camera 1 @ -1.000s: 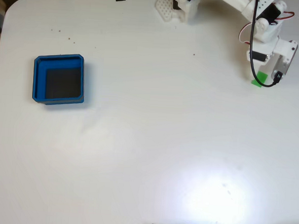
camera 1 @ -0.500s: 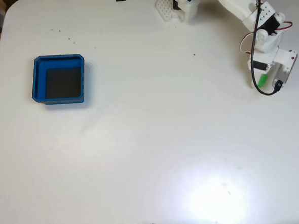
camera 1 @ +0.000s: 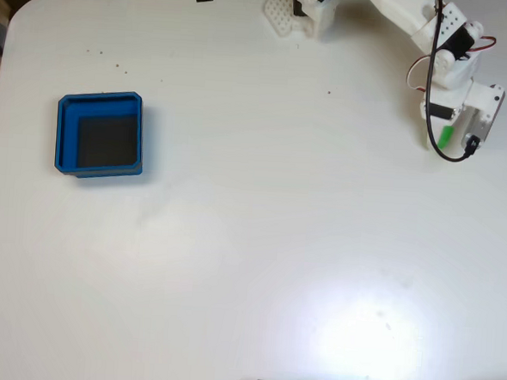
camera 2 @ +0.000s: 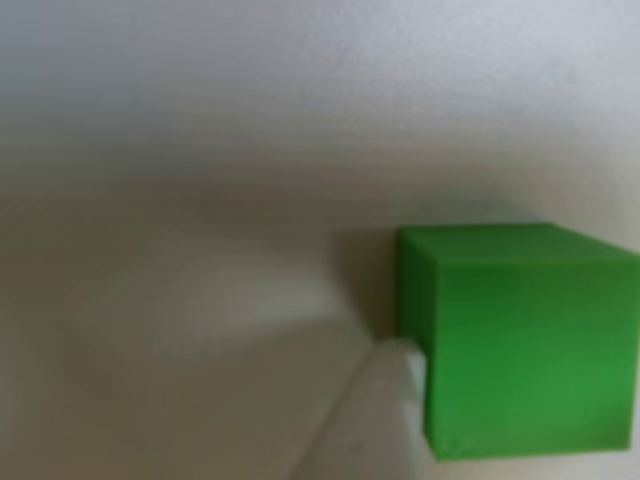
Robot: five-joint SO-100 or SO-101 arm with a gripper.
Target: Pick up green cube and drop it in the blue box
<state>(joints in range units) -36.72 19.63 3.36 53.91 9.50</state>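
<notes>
A white table with rounded corners carries the blue box near its left edge in the fixed view, and the arm's white base at the top edge.

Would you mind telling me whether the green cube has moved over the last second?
No. The green cube still sits where it was in the fixed view, as far from the blue box as before.

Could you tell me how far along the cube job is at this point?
Done: the end effector has reached the cube at the table's right edge in the fixed view. In hand: the grasp; a fingertip touches the cube, closure unclear. Left: carrying it to the box, which holds nothing yet.
</notes>
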